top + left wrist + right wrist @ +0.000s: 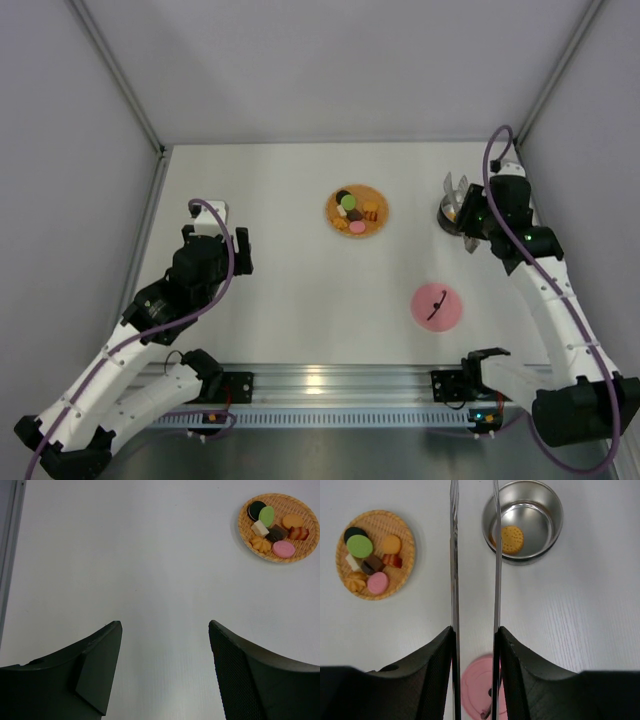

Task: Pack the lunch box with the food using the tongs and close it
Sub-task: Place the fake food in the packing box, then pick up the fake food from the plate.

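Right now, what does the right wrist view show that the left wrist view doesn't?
Right wrist only: the right tool gripping the tongs, the lunch box with one biscuit inside, and the pink lid. Left wrist only: the left tool, open over bare table. Both: the woven tray holding the food.
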Motion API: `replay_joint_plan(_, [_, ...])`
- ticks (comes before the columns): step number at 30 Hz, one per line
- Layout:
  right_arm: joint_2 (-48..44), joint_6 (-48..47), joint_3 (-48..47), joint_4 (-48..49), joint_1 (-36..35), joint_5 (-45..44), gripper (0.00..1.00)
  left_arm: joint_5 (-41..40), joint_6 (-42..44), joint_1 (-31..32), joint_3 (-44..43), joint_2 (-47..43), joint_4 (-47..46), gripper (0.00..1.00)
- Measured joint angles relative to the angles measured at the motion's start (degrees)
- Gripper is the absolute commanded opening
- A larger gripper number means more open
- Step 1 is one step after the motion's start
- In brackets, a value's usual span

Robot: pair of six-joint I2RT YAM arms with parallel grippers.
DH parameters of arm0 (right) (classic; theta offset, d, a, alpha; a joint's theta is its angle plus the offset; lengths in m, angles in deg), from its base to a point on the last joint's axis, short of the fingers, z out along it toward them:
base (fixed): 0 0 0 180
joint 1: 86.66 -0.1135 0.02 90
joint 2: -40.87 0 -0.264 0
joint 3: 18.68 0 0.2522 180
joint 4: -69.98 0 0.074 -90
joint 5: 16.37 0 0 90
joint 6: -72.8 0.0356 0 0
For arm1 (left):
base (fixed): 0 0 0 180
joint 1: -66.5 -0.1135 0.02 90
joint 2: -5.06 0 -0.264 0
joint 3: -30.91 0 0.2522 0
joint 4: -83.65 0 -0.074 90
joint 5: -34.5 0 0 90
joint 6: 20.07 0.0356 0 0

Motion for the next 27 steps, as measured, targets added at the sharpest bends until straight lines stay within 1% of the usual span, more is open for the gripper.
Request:
replay_joint_plan(3, [2.25,0.04,-3.91,0.26,-2.84,0.90,0.40,-0.02,0.00,0.00,0.00,0.00,0.00,0.75])
replay_joint_plan(7, [6.47,0.35,-7.23,0.55,-10.73,0.63,0.40,-0.02,0.00,0.00,0.00,0.02,0.00,0.75])
replay_joint_plan(9, [9.90,0.55,-8.74,0.94,-14.97,0.66,0.40,-0.02,0.00,0.00,0.00,0.07,0.00,0.75])
replay_joint_plan(12, [15.56,0.63,-10.16,1.79,-19.43,1.27,0.40,-0.02,0.00,0.00,0.00,0.24,0.00,0.75])
replay_joint_plan(19, [27.65,0.63,-14.27,2.78,-23.32,2.40,0.41,-0.02,0.00,0.00,0.00,0.39,0.02,0.75])
replay_joint_plan(22, [30.80,0.61,-16.70,3.13,-24.13,2.62,0.44,-0.02,0.00,0.00,0.00,0.42,0.02,0.75])
replay_joint_plan(27, [32.83,0.63,-18.78,4.61,-24.46,2.78,0.47,-0.02,0.00,0.00,0.00,0.52,0.02,0.75])
